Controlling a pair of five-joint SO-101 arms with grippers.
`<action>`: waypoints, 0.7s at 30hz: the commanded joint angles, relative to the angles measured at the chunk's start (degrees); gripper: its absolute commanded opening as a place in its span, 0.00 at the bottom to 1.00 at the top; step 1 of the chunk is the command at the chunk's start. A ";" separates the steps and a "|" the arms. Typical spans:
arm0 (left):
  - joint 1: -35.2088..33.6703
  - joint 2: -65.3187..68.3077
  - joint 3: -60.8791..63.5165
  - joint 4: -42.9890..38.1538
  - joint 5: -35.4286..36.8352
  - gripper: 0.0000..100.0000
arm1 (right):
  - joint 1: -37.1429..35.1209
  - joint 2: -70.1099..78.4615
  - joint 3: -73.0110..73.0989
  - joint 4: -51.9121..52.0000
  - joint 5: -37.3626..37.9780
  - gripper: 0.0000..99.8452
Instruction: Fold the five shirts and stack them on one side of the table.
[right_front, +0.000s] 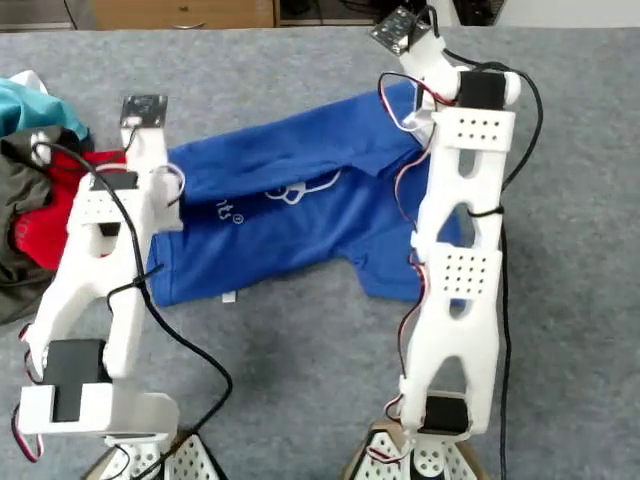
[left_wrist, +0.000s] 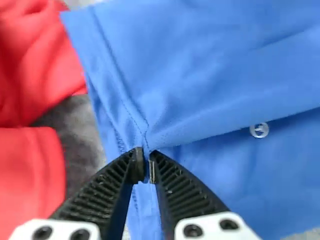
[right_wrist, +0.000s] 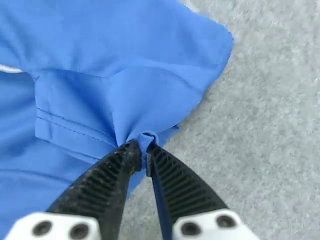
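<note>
Covering both ends of the blue shirt (right_front: 290, 215) from overhead, the white arms hide just where the cloth is gripped, so we go to the wrist views. The left pincer (left_wrist: 144, 159) is squeezed tight on a stitched seam at the shirt's edge, and the right pincer (right_wrist: 142, 150) is nipped closed on a bunched fold at the opposite end. The shirt lies spread mid-desk, its long axis running side to side and tilting toward the far right, with one sleeve poking toward the robot. At the left edge a red shirt (right_front: 45, 215), a teal shirt (right_front: 30, 105) and a dark shirt (right_front: 20, 270) are heaped and cut off by the frame, crowding that side. Bare grey desk (right_front: 560, 300) opens out to the right and along the near edge.
</note>
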 joint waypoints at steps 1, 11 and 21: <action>-2.02 -0.13 -0.44 -1.49 -0.26 0.02 | 1.01 -7.78 6.73 1.23 0.88 0.00; -1.67 5.93 -2.02 1.58 -3.78 0.02 | 0.84 -25.01 34.42 0.79 3.87 0.00; -2.02 -0.92 2.02 1.58 -5.63 0.02 | 0.31 -37.05 60.44 -6.77 5.71 0.00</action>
